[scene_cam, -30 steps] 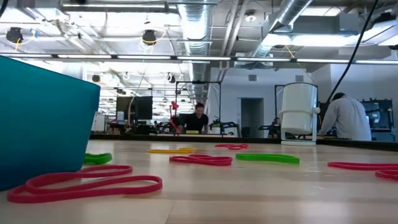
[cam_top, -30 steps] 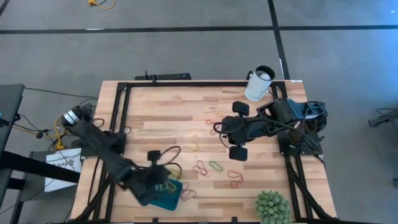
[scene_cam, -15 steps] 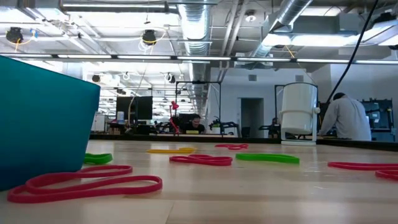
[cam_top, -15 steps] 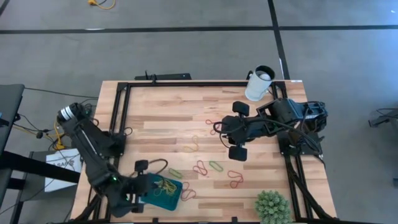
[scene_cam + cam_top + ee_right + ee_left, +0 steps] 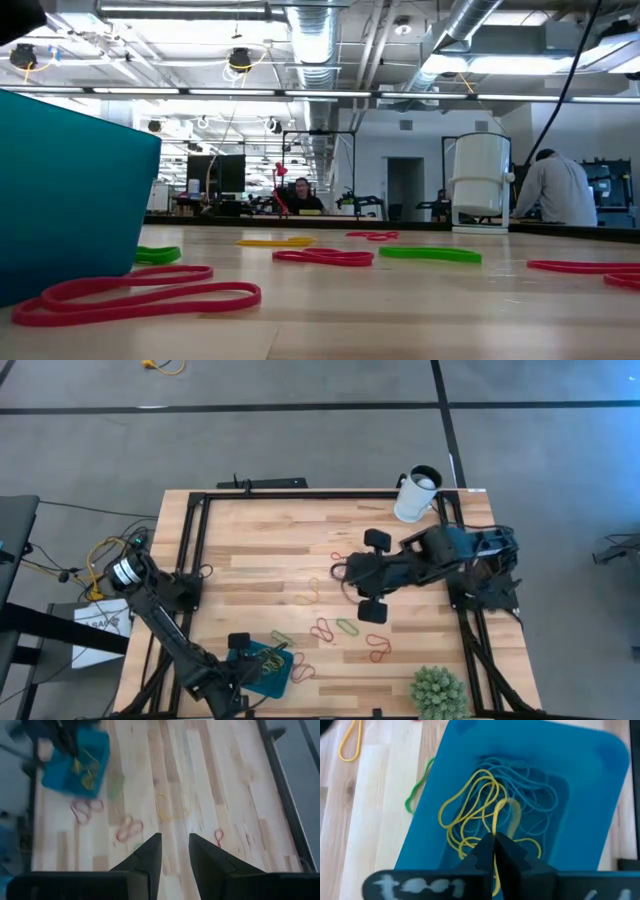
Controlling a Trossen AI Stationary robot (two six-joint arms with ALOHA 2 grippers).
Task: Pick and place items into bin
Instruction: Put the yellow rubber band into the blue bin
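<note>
Since the earlier high frame the left arm has swung down to the lower left of the table and the right arm has barely moved; the left gripper (image 5: 495,851) is now hanging over the small shallow teal-blue rectangular tray (image 5: 590,780), fingers pressed together on a thin yellow rubber-band loop (image 5: 496,817) that is dangling into the tray among a tangle of yellow and blue bands (image 5: 485,805); in the high view the tray (image 5: 262,678) is sitting at the lower left, partly under that gripper; the right gripper (image 5: 175,852) is hovering above mid-table with fingers apart and nothing between them; loose red, green and yellow loops (image 5: 335,628) are lying in the centre-bottom of the high view, well apart from the tray; judged step: dropping the held band; doing it well probably means opening only while the loop is fully inside the tray walls, then lifting straight up so the band is not snagging on the fingertips.
</note>
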